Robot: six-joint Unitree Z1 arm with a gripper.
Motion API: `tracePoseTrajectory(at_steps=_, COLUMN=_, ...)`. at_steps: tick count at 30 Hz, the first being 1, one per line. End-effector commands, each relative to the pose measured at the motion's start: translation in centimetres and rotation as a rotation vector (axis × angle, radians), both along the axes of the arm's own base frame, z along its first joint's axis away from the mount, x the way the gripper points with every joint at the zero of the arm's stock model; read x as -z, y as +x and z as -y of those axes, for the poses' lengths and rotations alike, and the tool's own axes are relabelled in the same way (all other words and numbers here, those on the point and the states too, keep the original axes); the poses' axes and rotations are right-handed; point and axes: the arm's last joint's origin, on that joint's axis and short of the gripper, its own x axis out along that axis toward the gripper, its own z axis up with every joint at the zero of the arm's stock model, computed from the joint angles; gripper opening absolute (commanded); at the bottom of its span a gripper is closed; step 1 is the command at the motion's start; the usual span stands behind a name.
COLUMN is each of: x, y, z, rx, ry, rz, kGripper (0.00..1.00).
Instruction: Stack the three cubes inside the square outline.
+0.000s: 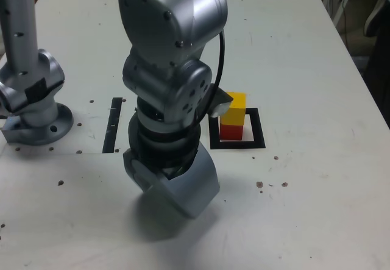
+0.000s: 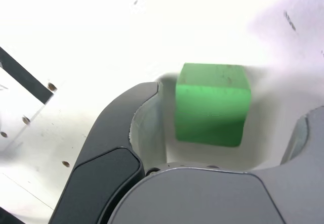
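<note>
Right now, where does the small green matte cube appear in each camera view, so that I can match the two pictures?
Exterior view: the small green matte cube is not visible; the arm's lowered gripper covers that part of the white table.
Wrist view: the cube sits on the table between the gripper's open jaws, with gaps on both sides.
Shared landmark: the thin straight black strip.

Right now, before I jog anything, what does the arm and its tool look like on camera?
The arm is matte silver-grey metal with rounded, bulbous joint housings dotted with small dark screw holes. A black cable loops along its side in the exterior view. A black ribbed collar sits above the wrist. The tool has curved dark grey fingers with lighter grey inner faces.
</note>
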Motion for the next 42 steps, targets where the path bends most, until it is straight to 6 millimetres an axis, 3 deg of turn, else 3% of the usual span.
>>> tracePoseTrajectory(at_steps=1, x=0.1, y=0.0, z=-0.1, rx=0.004, ry=0.003, rz=0.003, kGripper=0.77)
tracePoseTrajectory(at_steps=9, x=0.2, y=0.4, z=0.1, rx=0.010, ry=-0.006, rz=0.028, kGripper=0.43)
tracePoseTrajectory(at_steps=15, x=0.0, y=0.4, z=0.1, rx=0.007, ry=-0.006, rz=0.030, kGripper=0.28)
tracePoseTrajectory(at_steps=28, x=-1.7, y=-0.3, z=-0.6, rx=0.009, ry=0.012, rz=0.053, kGripper=0.15)
tracePoseTrajectory(at_steps=36, x=-6.2, y=-2.2, z=-3.0, rx=-0.033, ry=0.070, rz=0.042, kGripper=0.10)
tracePoseTrajectory(at_steps=42, x=-10.4, y=-1.5, z=-5.1, rx=-0.063, ry=0.073, rz=0.069, kGripper=0.10)
